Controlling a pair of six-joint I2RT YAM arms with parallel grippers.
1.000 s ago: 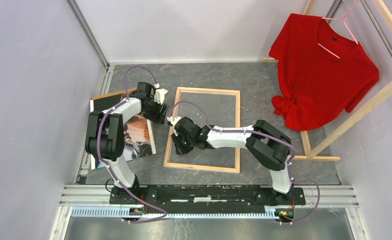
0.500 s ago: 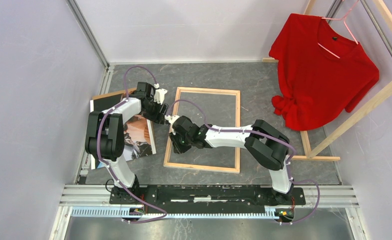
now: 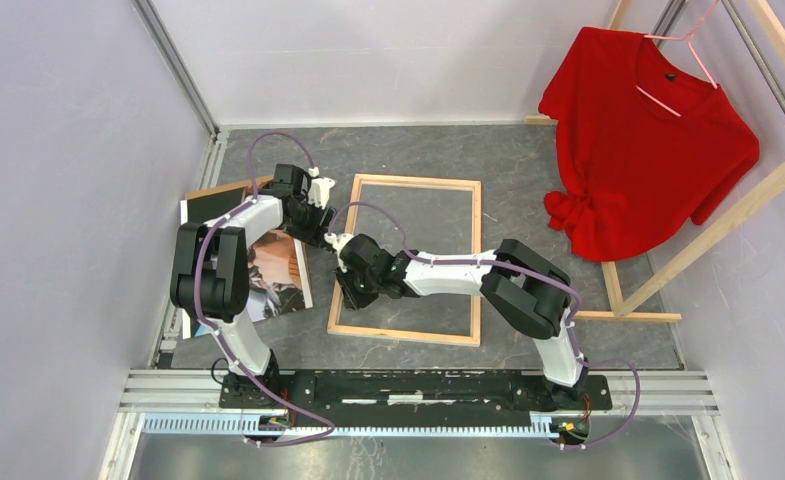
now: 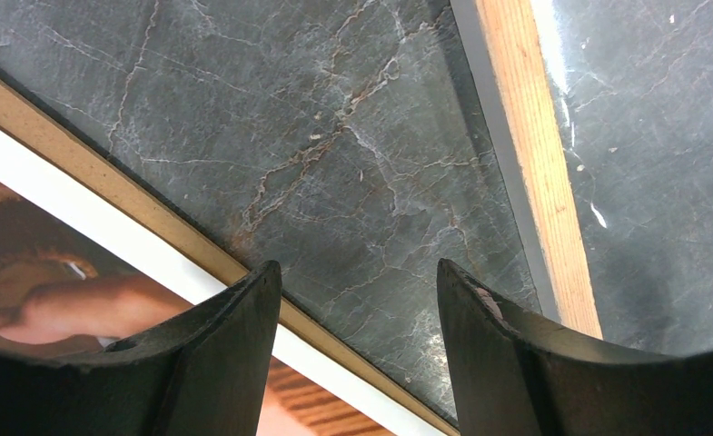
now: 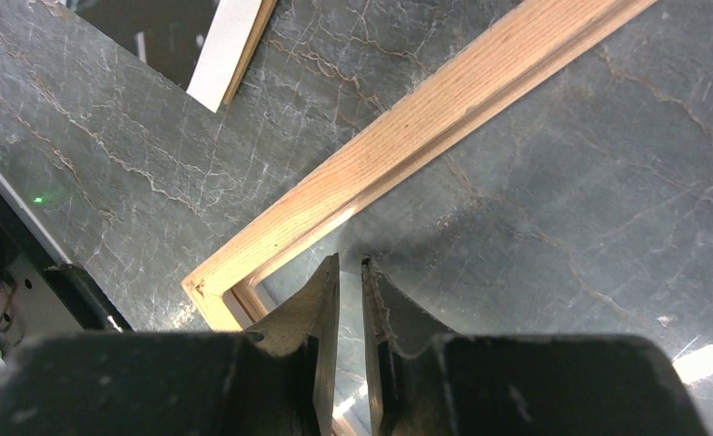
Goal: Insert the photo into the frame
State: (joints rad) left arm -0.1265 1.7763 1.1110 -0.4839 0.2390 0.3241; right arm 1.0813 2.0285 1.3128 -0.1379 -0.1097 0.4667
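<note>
- The right gripper [image 5: 351,272] has its jaws almost together, with only a thin slit between them. Nothing shows in the slit, so it grips nothing.
- These fingers point down just inside the left rail of the frame [image 5: 425,118], close to its near-left corner. This position suits pressing on or steadying that rail, though the views do not show whether the fingers touch it.
- The left gripper [image 4: 357,282] has its jaws wide apart and empty. It hangs over the bare strip of table [image 4: 334,136] between the frame's left rail and the hardboard sheet [image 4: 107,173].
- The open stance over that strip probably prepares a reach for the nearest paper edge.
- The photo [image 3: 278,275] lies picture side up on the hardboard sheet at the left of the table. It is beside the frame and outside it, and the left arm covers part of it.
- The frame lies flat at mid-table with its bare-wood side up, so the back opening faces upward to receive the print.
- The print has not been lifted, so the insertion has not begun.
- Thin paper lying flat gives little edge to pinch. It will probably have to be slid or peeled off the sheet.
</note>
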